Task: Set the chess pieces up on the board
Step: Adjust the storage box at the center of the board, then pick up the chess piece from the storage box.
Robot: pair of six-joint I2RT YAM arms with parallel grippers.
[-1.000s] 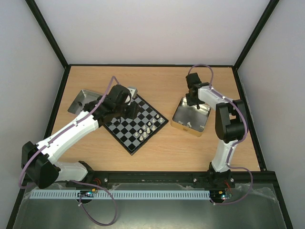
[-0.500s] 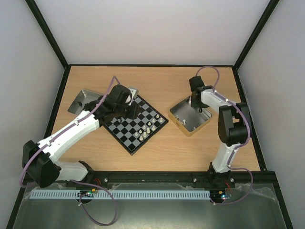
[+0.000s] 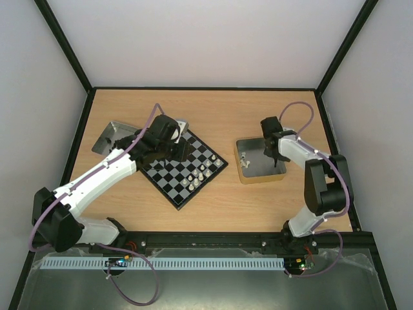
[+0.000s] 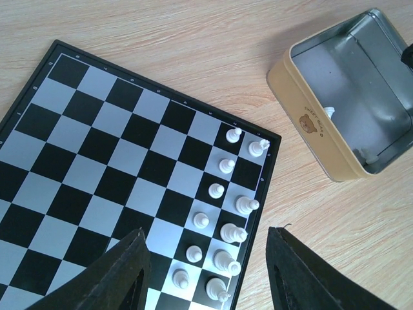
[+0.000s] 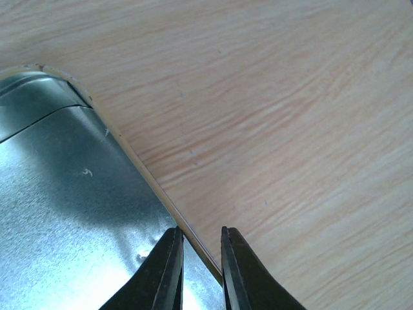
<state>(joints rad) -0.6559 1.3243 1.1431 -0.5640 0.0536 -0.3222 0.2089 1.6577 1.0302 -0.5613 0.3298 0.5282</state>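
The board [image 3: 169, 179] lies left of centre, with several white chess pieces [image 3: 201, 173] in two rows along its right edge. In the left wrist view the pieces [image 4: 226, 223] run down the board's [image 4: 97, 148] right edge from its far right corner. My left gripper [image 3: 174, 150] hovers above them, open [image 4: 208, 231], holding nothing. My right gripper [image 3: 275, 161] is at the right wall of a cream tin [image 3: 258, 176]. Its fingers [image 5: 201, 231] are closed on the tin's rim [image 5: 129, 152], one finger inside and one outside. A few white pieces [image 4: 330, 112] lie inside the tin [image 4: 310, 123].
A shallow metal tray [image 3: 106, 139] lies at the far left. A small metal part [image 3: 183, 123] shows behind my left wrist. Bare wood lies between board and tin. Black frame edges bound the table.
My right gripper closed on the tin's wall and shifted right and nearer. The tin turned with it and now sits square to the table. The left arm barely moved.
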